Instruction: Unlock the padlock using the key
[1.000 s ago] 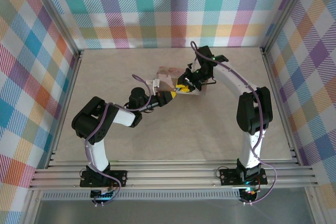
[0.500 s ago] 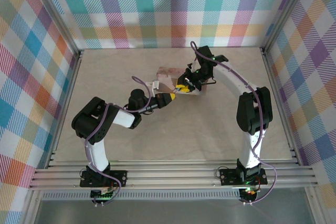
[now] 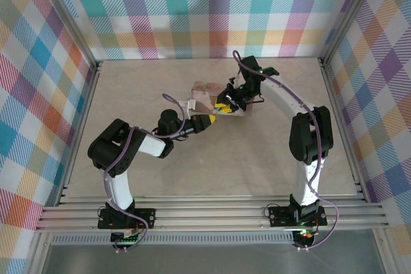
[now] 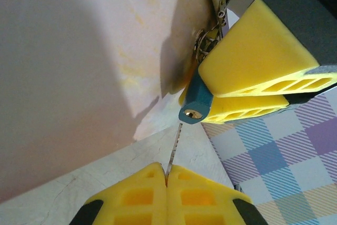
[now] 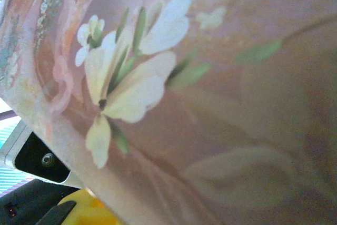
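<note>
The blue padlock [image 4: 192, 104] hangs clamped between the yellow fingers [image 4: 253, 56] of my right gripper [image 3: 223, 107], keyhole end facing down toward the left gripper. My left gripper [image 4: 167, 170] is shut on the key [image 4: 175, 148]. The thin blade sticks up, and its tip sits just below the padlock's keyhole, slightly left of it. In the top view the left gripper [image 3: 210, 119] meets the right one beside the pink floral tin [image 3: 204, 94]. A small ring and chain [image 4: 208, 38] run from the padlock's shackle up to the tin. The tin's flowered side [image 5: 210, 104] is very close in the right wrist view.
The pale table [image 3: 257, 158] is ringed by checked walls [image 3: 212, 11] with metal rails on the left, right and near sides. The tin stands at mid-table, right behind both grippers.
The left wrist has shifted slightly toward the near edge. Both grips and the right arm look unchanged.
</note>
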`<control>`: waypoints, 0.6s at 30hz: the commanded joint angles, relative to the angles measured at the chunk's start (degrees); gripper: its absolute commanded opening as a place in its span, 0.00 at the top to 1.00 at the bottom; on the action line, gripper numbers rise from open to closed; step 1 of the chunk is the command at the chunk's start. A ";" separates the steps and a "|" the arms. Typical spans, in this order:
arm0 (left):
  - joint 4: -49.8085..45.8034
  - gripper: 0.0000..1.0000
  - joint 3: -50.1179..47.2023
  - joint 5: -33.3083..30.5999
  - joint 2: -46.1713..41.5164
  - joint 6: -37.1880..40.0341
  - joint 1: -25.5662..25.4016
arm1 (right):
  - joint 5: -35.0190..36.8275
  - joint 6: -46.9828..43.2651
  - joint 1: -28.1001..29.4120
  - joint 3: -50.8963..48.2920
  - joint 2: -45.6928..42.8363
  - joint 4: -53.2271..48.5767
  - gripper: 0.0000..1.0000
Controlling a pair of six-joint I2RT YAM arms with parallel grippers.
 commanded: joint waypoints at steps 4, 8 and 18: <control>2.76 1.00 -0.01 -0.58 -3.49 0.23 -0.48 | -2.33 -0.27 0.40 2.19 0.14 0.38 1.00; 2.01 1.00 0.43 -0.93 -3.74 0.69 -0.39 | -2.33 -0.12 0.42 2.20 0.15 0.41 1.00; 1.76 1.00 1.12 -0.89 -2.64 0.77 -0.13 | -2.50 0.08 0.43 2.54 0.23 0.46 1.00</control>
